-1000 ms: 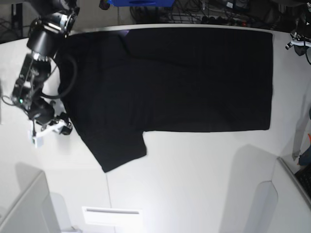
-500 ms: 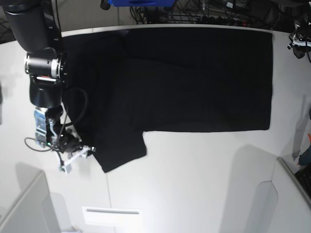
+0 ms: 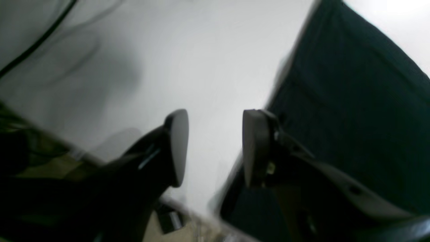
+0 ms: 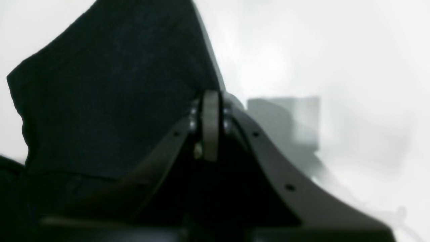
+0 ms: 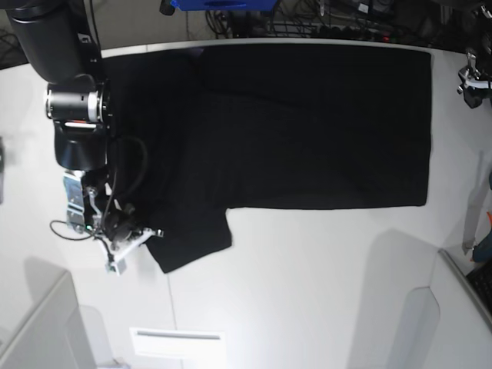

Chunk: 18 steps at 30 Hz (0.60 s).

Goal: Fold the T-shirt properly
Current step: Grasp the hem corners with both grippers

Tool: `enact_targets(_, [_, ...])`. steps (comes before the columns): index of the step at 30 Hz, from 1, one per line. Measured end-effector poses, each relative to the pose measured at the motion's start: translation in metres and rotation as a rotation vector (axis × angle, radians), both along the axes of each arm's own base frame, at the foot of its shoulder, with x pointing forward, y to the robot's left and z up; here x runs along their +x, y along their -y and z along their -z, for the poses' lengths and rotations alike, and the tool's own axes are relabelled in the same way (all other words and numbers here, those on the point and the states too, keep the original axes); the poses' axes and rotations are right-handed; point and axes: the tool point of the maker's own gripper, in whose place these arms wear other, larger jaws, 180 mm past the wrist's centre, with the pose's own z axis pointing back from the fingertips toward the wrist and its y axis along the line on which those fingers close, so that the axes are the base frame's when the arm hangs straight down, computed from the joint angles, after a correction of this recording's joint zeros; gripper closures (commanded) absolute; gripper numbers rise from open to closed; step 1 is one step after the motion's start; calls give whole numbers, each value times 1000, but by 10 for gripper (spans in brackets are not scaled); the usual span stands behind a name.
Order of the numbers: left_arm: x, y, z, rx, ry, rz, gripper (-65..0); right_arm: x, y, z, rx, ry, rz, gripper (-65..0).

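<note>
The black T-shirt (image 5: 307,123) lies spread flat across the far part of the white table (image 5: 307,269), one short sleeve (image 5: 192,238) pointing toward the near left. My right gripper (image 5: 152,233) sits at that sleeve's left edge. In the right wrist view its jaws (image 4: 211,101) are pressed together partway along the sleeve's (image 4: 117,84) edge. My left gripper (image 3: 215,148) is open over bare table, just beside the T-shirt's hem edge (image 3: 352,101), with nothing between its pads. It shows at the right border of the base view (image 5: 470,77).
A blue object (image 5: 223,4) and cables lie beyond the table's far edge. A white label (image 5: 177,342) sits near the front. Grey panels stand at the near left (image 5: 38,323) and near right (image 5: 461,300).
My right arm has travelled down the T-shirt's left side to the sleeve's left edge, and its jaws have closed there. The left arm has shifted slightly at the right edge.
</note>
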Motion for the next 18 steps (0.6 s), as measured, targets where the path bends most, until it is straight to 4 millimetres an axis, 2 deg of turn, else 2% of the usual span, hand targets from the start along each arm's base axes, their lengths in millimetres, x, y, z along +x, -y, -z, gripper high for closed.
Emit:
enact_targets(6, [79,-1,-1,-49,71,99,-260,0,-2,0,9,-4,2,0])
enact_targets(11, [131,4,21,-140,46,106,-260,-1,-2,0,4,-5,-2,0])
enact_targets(14, [164,11,30,-101,-23,113,-262,0,-2,0,9,-4,1,0])
enact_targets(16, [186,22,30,-80,-35,157,-311,-1,-2,0,5,-8,-2,0])
enact_targets(18, [196,22,32,-61,-56,161,-390,-1,-2,0,7,-7,0,0])
